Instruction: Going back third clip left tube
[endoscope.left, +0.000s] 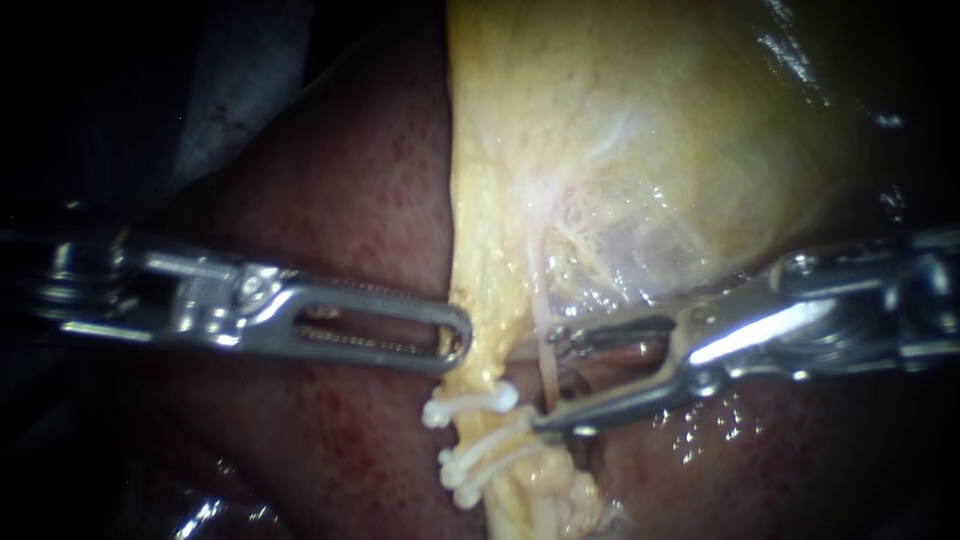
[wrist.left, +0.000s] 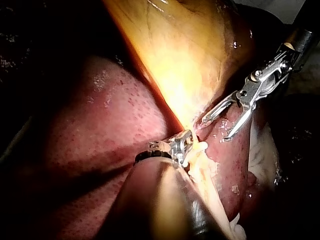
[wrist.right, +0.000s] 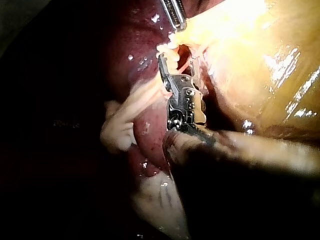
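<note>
Left tube (endoscope.left: 480, 370): yellow strand below gallbladder (endoscope.left: 640, 150), white clips (endoscope.left: 470, 405) across it. Your right instrument (endoscope.left: 548, 380): jaws wide apart beside clips, thin tube (endoscope.left: 540, 310) between them, ungripped. Your left instrument (endoscope.left: 460, 338): jaws closed on gallbladder edge. Liver (endoscope.left: 350, 180) beneath.

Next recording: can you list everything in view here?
liver: 1, dark red, beneath everything
gallbladder: 1, yellow, centre, narrowing downward
clipped tube: 1, yellowish, running down from the gallbladder
clips: at least two, white, across the clipped tube
thin tube: 1, pale, beside the clips
left instrument: 1, silver, end effector shut on the gallbladder's edge
right instrument: 1, silver, end effector open, thin tube between its jaws
</note>
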